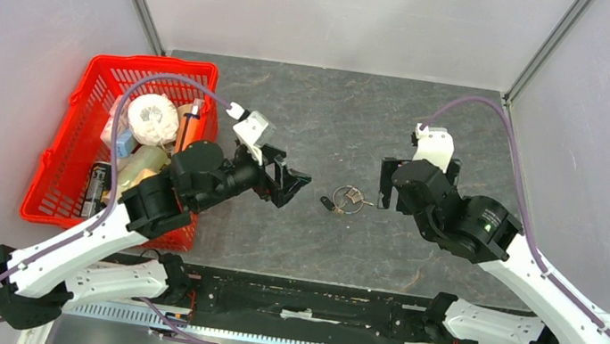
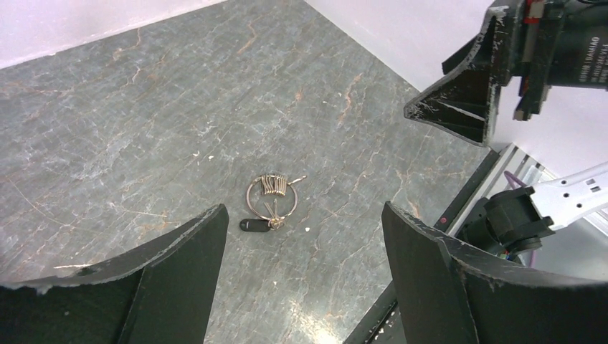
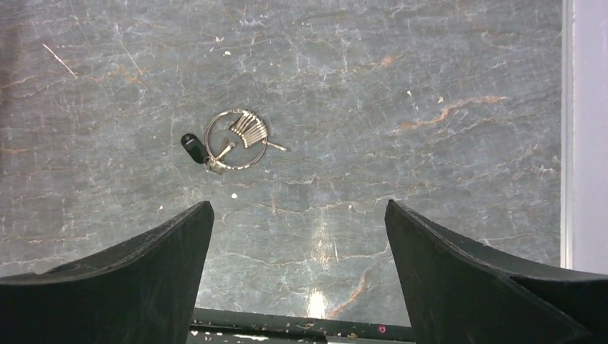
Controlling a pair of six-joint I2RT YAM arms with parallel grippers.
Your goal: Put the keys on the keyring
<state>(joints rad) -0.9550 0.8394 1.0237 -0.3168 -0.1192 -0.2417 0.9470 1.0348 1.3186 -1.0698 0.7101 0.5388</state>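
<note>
Worktop: a dark grey, stone-veined worktop [image 1: 337, 109] carries the ring and keys near its middle, in the open stretch between my two arms
Keyring: the thin round silvery wire keyring [image 1: 344, 201] [image 2: 272, 198] [image 3: 235, 139] lies flat on the worktop, near both sets of jaws and touching neither
Silvery keys: the small silvery-grey metal keys [image 2: 273, 186] [image 3: 249, 127] sit fanned in a tight bunch against one side of the ring, mostly inside its circle; one thin piece pokes out past the wire; I cannot tell how many there are
Black key: the short key with the black plastic head [image 1: 326, 202] [image 2: 251, 226] [image 3: 191, 147] lies just outside the ring, its metal end meeting the wire on the side towards my left arm
Left jaws: spread wide and holding nothing; in my left wrist view the ring lies just ahead of the gap, closer to the left-hand black finger [image 2: 172, 279], with the black key nearest that fingertip
Right jaws: spread wide and holding nothing; in my right wrist view the ring lies well ahead of the gap, off towards the left-hand finger [image 3: 136, 279], clear of both
Basket: a red plastic mesh basket [image 1: 57, 178] with assorted items in it stands at the left edge of the worktop, beside my left arm and well apart from the ring
</note>
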